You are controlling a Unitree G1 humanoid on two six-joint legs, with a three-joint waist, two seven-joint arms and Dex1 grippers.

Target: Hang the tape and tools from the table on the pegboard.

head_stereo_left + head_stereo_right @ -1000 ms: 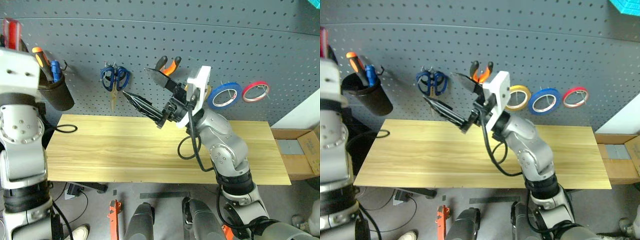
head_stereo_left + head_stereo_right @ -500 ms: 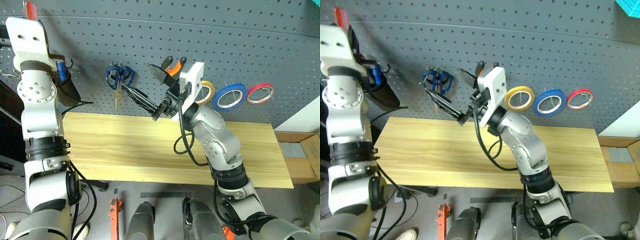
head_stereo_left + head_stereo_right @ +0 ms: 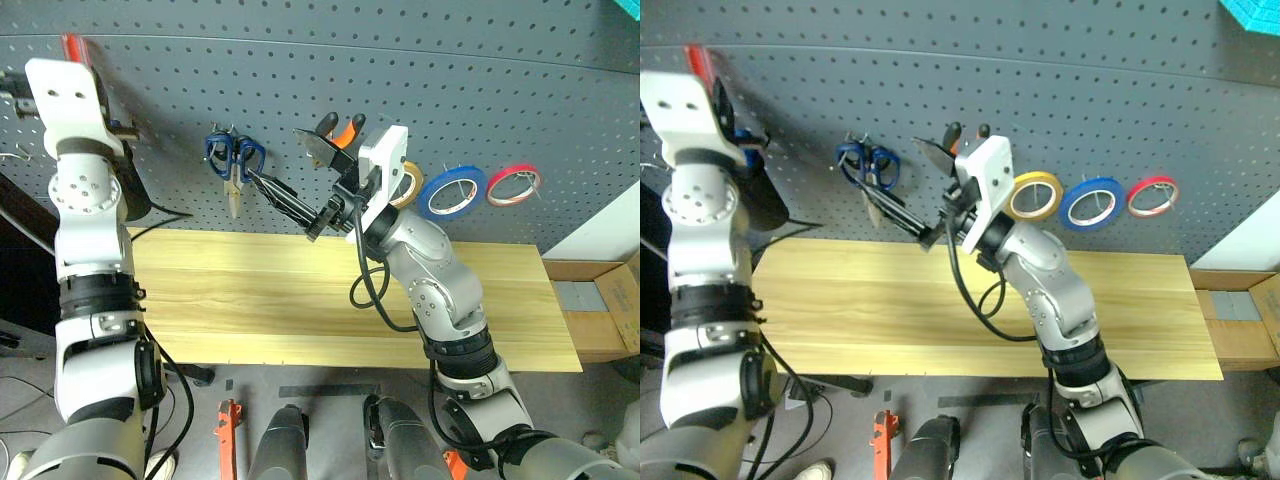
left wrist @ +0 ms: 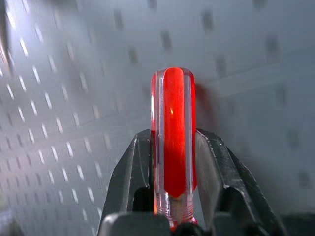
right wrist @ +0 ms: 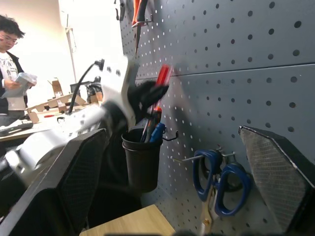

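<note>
**Desk:** What did you have closest in when you logged this?

**Me:** Nearest was the table [image 3: 300, 300], its wood top bare. Above it my right gripper [image 3: 290, 180] hung in the air with its fingers spread wide and nothing between them, pointing at the pegboard [image 3: 450, 90].

**Desk:** And the left?

**Me:** My left gripper [image 4: 172, 162] was clamped on the screwdriver [image 4: 172, 132]. In the left wrist view both fingers pressed the sides of the clear red handle, which stood out past the tips toward the board. From the head camera the handle's end [image 3: 72, 45] showed just above that wrist, close to the panel and above the black cup [image 5: 141, 160] that hangs there with other screwdrivers in it.

**Desk:** How did you expect it to handle?

**Me:** Light and stiff, I judged, but that smooth plastic could twist or slip in a two-finger pinch. I reckoned the mid-handle hold was the right one. The shaft was hidden, so I couldn't say which way the tip lay.

**Desk:** Farther back?

**Me:** On the board, the blue-handled scissors [image 3: 232, 160] and the orange-handled pliers [image 3: 340, 128] were hanging already. Beyond those sat the yellow roll [image 3: 1033, 195], the blue tape [image 3: 450, 192] and the red roll [image 3: 512, 184], each on a hook.
</note>
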